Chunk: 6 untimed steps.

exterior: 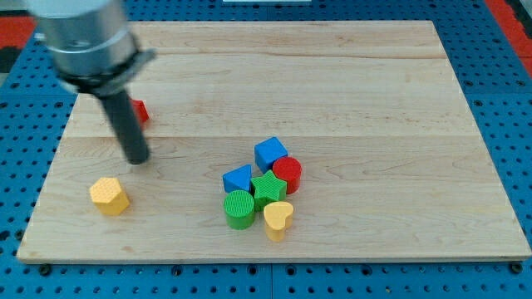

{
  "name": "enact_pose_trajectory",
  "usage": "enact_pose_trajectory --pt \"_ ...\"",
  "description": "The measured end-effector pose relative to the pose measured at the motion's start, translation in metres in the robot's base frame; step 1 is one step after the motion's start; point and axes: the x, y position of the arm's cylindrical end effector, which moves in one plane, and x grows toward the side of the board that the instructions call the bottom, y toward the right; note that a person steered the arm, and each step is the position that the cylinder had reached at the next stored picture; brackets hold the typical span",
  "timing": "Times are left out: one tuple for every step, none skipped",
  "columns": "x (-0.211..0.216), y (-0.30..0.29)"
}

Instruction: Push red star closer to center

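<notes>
Rod's tip (137, 159) just below one red block (140, 111); clawless; two blue blocks (270, 154).

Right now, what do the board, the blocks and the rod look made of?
Board: light wood planks, matte, visible grain and seams. Blocks, e.g. green star and yellow hexagon block: probably painted wood or plastic, with fine ribbed lines on top; can't tell which. Red block, mostly hidden behind the rod: same look. My tip: dark, matte, blurred; material unclear.

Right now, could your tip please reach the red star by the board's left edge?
Probably yes: my tip sits just below the red star, which the rod partly hides, and nothing lies between them.
</notes>
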Motion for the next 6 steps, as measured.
enact_pose_trajectory --pt "0.017 -0.041" --pt "0.064 -0.041" --pt "0.087 -0.040" --pt "0.064 -0.034" --pt "0.063 0.019" --pt "0.063 0.057"
